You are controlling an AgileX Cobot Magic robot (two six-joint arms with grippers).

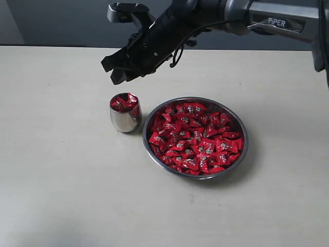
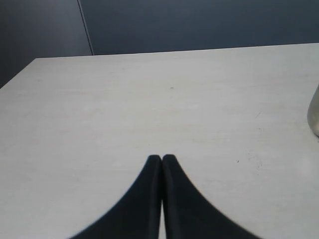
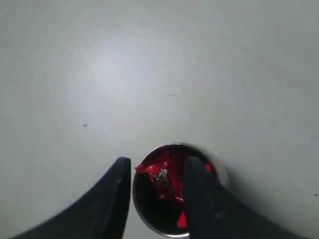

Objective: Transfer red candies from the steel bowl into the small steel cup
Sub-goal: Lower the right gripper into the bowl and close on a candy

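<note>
The small steel cup [image 1: 125,117] stands just left of the steel bowl [image 1: 245,140], and a few red candies [image 1: 124,101] show at its mouth. Many more red candies [image 1: 198,138] fill the bowl. My right gripper [image 1: 116,70] hangs open above the cup, a little behind it. In the right wrist view its two black fingers stand apart over the cup's mouth [image 3: 218,167], with a red candy [image 3: 162,175] lying inside below them and nothing held between them. My left gripper [image 2: 161,158] is shut and empty over bare table, out of the exterior view.
The pale table [image 1: 61,180] stretches flat around both vessels. A dark wall [image 2: 199,25] rises behind the table's far edge. In the left wrist view a sliver of the cup [image 2: 314,113] shows at the frame's edge.
</note>
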